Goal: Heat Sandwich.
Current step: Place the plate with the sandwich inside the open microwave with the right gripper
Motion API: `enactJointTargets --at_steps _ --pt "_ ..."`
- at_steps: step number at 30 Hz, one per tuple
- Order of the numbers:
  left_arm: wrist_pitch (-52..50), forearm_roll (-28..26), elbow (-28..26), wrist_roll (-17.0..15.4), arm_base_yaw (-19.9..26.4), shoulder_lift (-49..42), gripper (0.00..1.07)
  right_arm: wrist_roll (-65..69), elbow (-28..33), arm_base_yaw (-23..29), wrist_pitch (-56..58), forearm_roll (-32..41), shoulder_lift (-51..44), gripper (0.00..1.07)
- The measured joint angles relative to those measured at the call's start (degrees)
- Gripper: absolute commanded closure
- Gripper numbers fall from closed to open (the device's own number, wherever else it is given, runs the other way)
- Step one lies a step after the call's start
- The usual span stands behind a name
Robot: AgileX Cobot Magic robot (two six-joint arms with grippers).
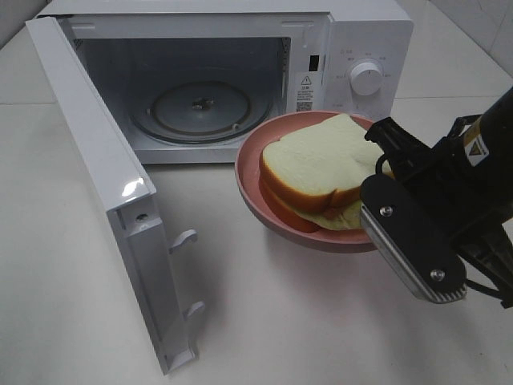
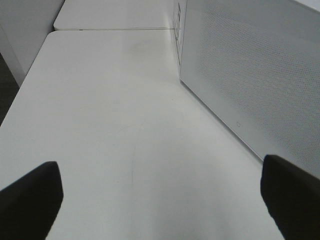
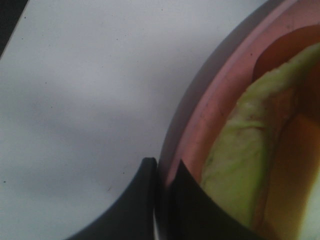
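While right end effector [image 3: 162, 166] clamps plate [image 1: 248, 191] under sandwich [image 1: 321, 160], left end effector [image 2: 160, 196] gapes empty; microwave label [image 1: 305, 92] illegible.

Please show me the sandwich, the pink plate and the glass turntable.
sandwich [image 1: 321, 160]: exterior high view, top bread slice.
pink plate [image 1: 248, 160]: exterior high view, left rim.
glass turntable [image 1: 172, 112]: exterior high view, left part of glass.

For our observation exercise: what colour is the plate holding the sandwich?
The plate is pink, seen best in the exterior high view.

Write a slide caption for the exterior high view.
Right hand holds the pink plate by its rim, sandwich on it, before the open microwave.
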Motion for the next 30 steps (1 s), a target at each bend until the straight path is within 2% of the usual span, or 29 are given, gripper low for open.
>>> enactJointTargets --at_steps 8,30 --pt "0.00 0.00 0.00 0.00 0.00 0.00 0.05 0.00 -3.44 3.32 -0.92 0.17 5.16 1.07" --pt "0.00 0.00 0.00 0.00 0.00 0.00 0.05 0.06 -16.67 4.01 -1.72 0.17 17.76 1.07"
